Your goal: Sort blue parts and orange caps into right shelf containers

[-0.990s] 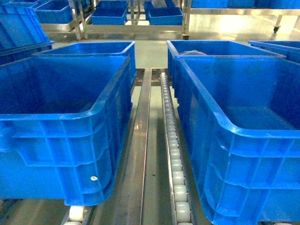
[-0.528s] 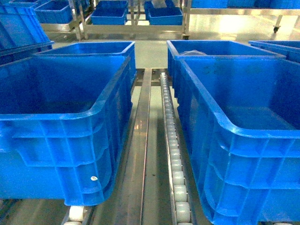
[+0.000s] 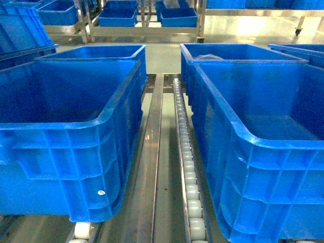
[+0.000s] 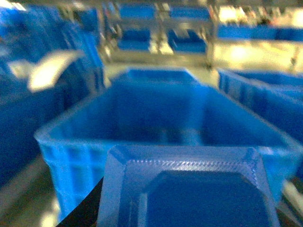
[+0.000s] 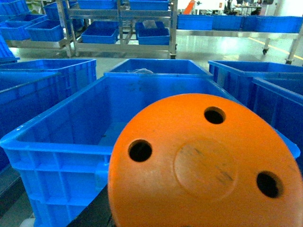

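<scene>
Jaws hidden behind the loads on both wrists, so cannot tell how far open. Close before the right wrist camera, a round orange plastic cap with three holes, facing a large bright-blue plastic crate. Before the left, a blurred pale-blue moulded plastic part. From the head, nothing shifted on the steel roller shelf against a second ago. Probably poised, nothing dropped yet.
</scene>
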Controlling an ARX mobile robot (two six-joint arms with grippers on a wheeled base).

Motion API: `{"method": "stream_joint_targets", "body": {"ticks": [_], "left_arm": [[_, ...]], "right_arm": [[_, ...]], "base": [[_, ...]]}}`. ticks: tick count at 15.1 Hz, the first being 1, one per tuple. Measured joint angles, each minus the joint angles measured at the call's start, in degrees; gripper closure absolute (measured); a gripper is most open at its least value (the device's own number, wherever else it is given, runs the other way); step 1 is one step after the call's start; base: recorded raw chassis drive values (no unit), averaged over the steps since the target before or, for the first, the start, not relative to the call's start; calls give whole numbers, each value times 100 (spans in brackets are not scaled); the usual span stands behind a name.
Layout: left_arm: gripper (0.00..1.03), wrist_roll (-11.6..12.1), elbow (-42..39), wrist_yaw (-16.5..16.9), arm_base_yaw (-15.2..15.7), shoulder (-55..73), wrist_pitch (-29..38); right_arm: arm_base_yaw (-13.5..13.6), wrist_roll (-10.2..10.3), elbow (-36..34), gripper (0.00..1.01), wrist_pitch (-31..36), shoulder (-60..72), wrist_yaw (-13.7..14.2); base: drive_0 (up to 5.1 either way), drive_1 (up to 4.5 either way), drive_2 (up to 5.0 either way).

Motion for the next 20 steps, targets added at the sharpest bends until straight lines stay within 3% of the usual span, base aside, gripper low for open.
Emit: {"method": "stream_joint_targets", "body": {"ticks": [1,2,7,9,10,11,14,15,18,19,20], "left_arm": [[61,225,-39,-741,-385,131,1432],[61,291,-33,-949,-448,758,2400],[61,258,48,-568,-153,2828,4315],[61,81,1108,0,269,5272,5766],[61,52,2022,52,367,6395,5720],[61,2,2754,50,400,7335,5366],[61,-44,4586,-66,358,9462,4022],[53,-35,4682,-37,308,9453,4061],[16,4,4710,-70,157,9049,4057],[15,-4,4610,114,140,9077,4151],[27,-9,4146,240,144,8859,4339]], "right_arm": [[-142,-232,-42,57,1034,-37,-531],[-94,-378,-35,57,2002,162,-780],[48,-424,15,57,3665,1945,-828],[221,-310,804,57,5174,4332,-807],[413,-293,1591,57,5626,5460,-702],[555,-299,2251,57,5630,6389,-498],[664,-275,3797,57,5189,9025,155],[704,-284,3893,56,5163,9178,308],[793,-256,3982,22,5038,9055,531],[748,-162,3679,36,5073,8839,697],[688,-122,3195,49,5217,8480,678]], "base": [[0,0,0],[0,0,0],[0,0,0],[0,0,0],[0,0,0],[0,0,0],[0,0,0],[0,0,0],[0,0,0],[0,0,0],[0,0,0]]}}
